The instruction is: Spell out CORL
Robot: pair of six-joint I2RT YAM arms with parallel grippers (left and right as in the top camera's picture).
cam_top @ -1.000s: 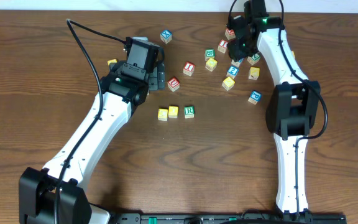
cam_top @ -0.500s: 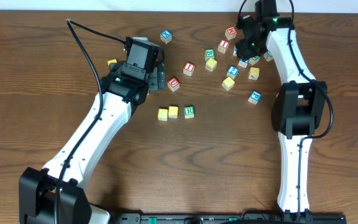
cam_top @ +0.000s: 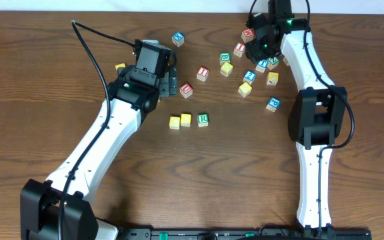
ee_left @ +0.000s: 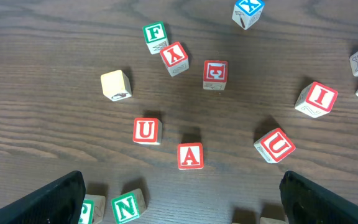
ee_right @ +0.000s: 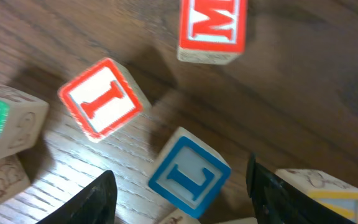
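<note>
Three blocks stand in a row mid-table: a yellow block (cam_top: 175, 122), a second yellow block (cam_top: 186, 119) and a green R block (cam_top: 203, 119). My right gripper (cam_top: 259, 48) is open low over the far-right cluster. In the right wrist view its fingers (ee_right: 182, 199) straddle a blue L block (ee_right: 188, 174) without closing on it. A red I block (ee_right: 103, 98) and a red M block (ee_right: 211, 28) lie just beyond. My left gripper (cam_top: 169, 80) is open and empty over the far-left blocks, with its fingers (ee_left: 182, 205) wide apart.
The left wrist view shows loose blocks: a red U (ee_left: 146, 130), a red A (ee_left: 190, 155), a second red U (ee_left: 275, 145), a red I (ee_left: 316, 98), a green N (ee_left: 128, 207) and a blue X (ee_left: 247, 9). More blocks crowd the L, including a yellow-edged block (ee_right: 328, 193).
My right gripper swung a little right, then back left over the far-right cluster. The left arm and the row of three blocks have not moved.
</note>
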